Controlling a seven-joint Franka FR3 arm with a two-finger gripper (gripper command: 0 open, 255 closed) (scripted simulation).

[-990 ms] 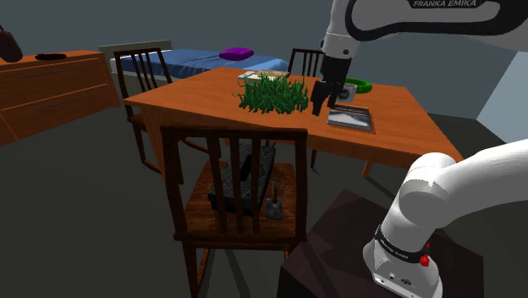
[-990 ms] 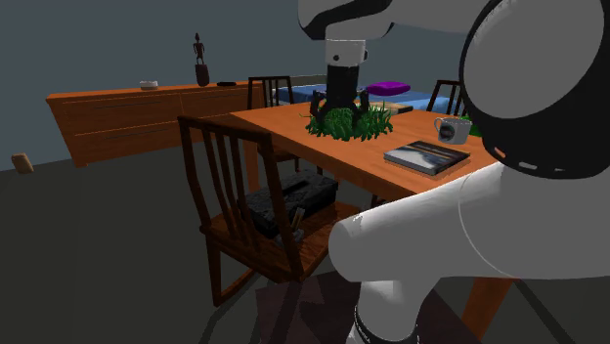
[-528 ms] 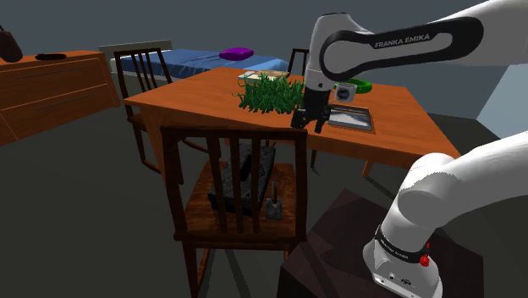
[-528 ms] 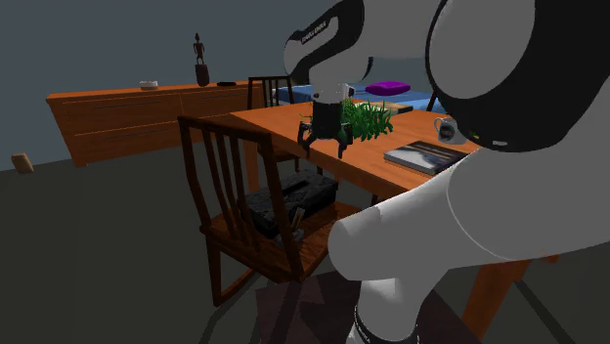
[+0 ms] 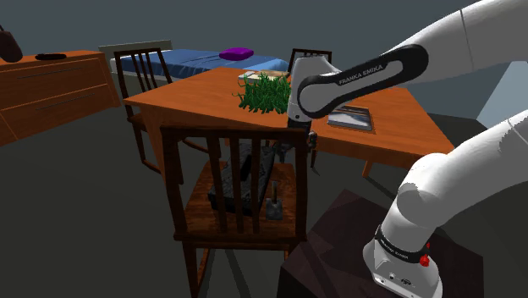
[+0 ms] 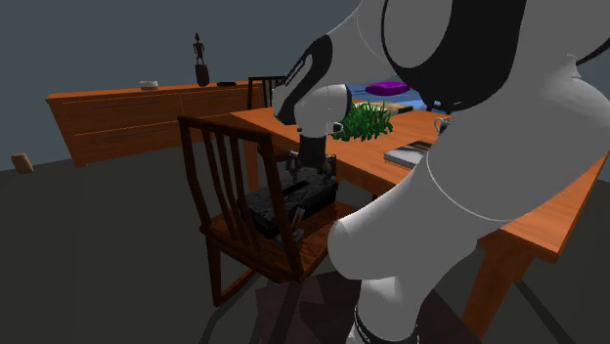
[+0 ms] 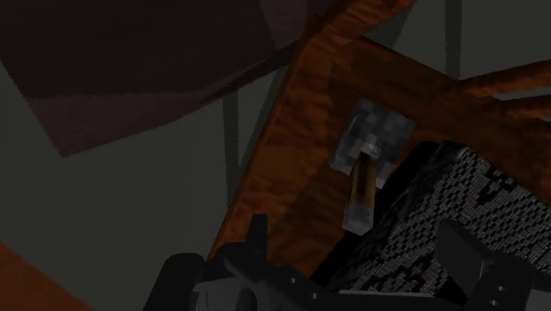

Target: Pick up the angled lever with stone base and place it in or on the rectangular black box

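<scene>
The angled lever (image 5: 273,206) is a small dark stick on a grey stone base, standing on the wooden chair seat (image 5: 283,182) by the seat's near corner. Right beside it lies the rectangular black box (image 5: 239,178). In the second exterior view the lever (image 6: 296,228) stands in front of the box (image 6: 283,200). My gripper (image 5: 293,151) hangs just above the box's far end, partly behind the chair back, also seen in the second exterior view (image 6: 311,176). In the wrist view my gripper (image 7: 335,284) is open and holds nothing; the lever (image 7: 364,163) lies ahead of it, next to the textured box (image 7: 441,221).
The chair's slatted back (image 5: 233,135) stands between the shoulder camera and the seat. An orange table (image 5: 195,97) behind it carries a green plant (image 5: 266,93) and a book (image 5: 351,118). A dresser (image 5: 51,85) is at the shoulder view's left; my stand (image 5: 338,245) is close to the chair.
The arm has swung from above the table, near the plant and book, down towards the chair. The gripper now hangs low over the black box. The lever and box have not moved.
</scene>
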